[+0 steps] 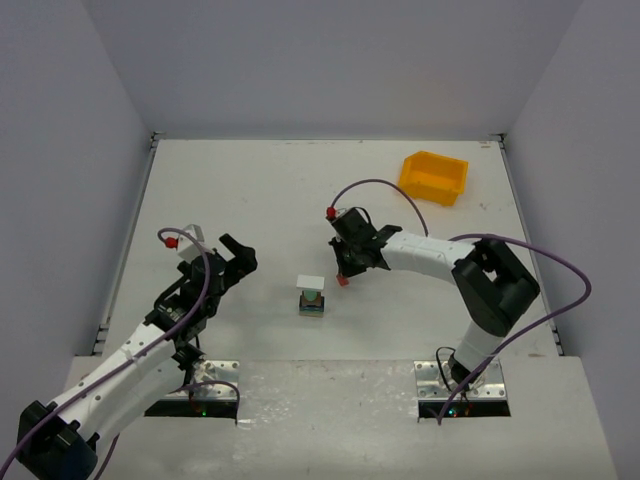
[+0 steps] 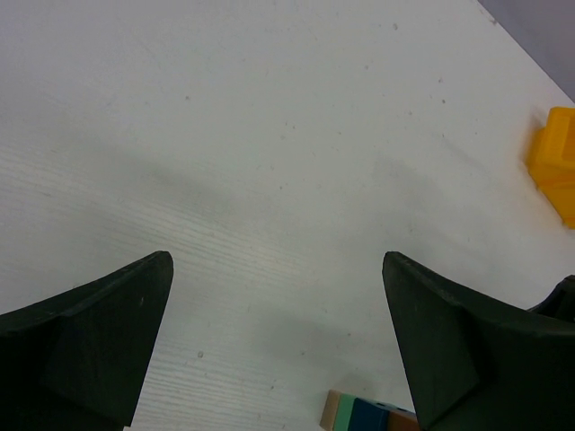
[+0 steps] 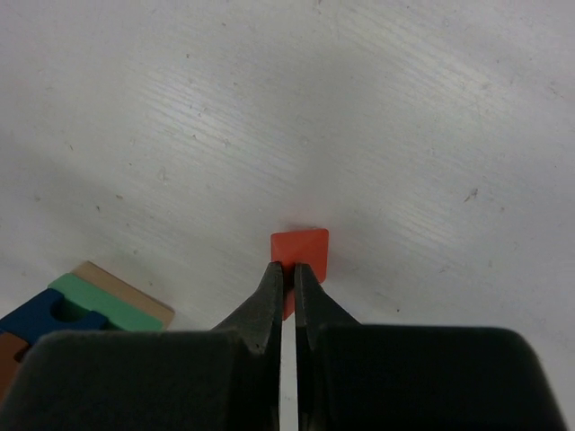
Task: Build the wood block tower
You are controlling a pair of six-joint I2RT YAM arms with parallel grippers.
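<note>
Ok so the wood block tower (image 1: 311, 297) is a short stack about midway between the left and right edges of the desk (image 1: 250, 180), closer to the near edge than the far one. From the top camera it has a pale piece on top with green and blue under it. The right wrist camera catches its corner (image 3: 81, 305) and shows tan, green, blue and a bit of brown.

The right tool (image 1: 345, 272) sits just right of the tower and isn't touching it. Its fingers are pressed nearly together. In the wrist view (image 3: 285, 269) there's a sliver of red in the thin slit between them, so it's pinching the near edge of the red block (image 3: 301, 247). The rest of that block pokes out past the tips. From above the red block (image 1: 343, 281) is a little dot right at the tool's tip, apart from the stack. I can't tell if it's resting on the desk or slightly off it.

The left tool (image 1: 232, 262) is off to the left of the tower, well apart from it, with its fingers spread wide and nothing between them. Its own camera (image 2: 278, 269) shows bare desk in the gap, and the tower (image 2: 368, 415) peeks in at the bottom edge.

The yellow bin (image 1: 434, 177) is over by the far right corner.
</note>
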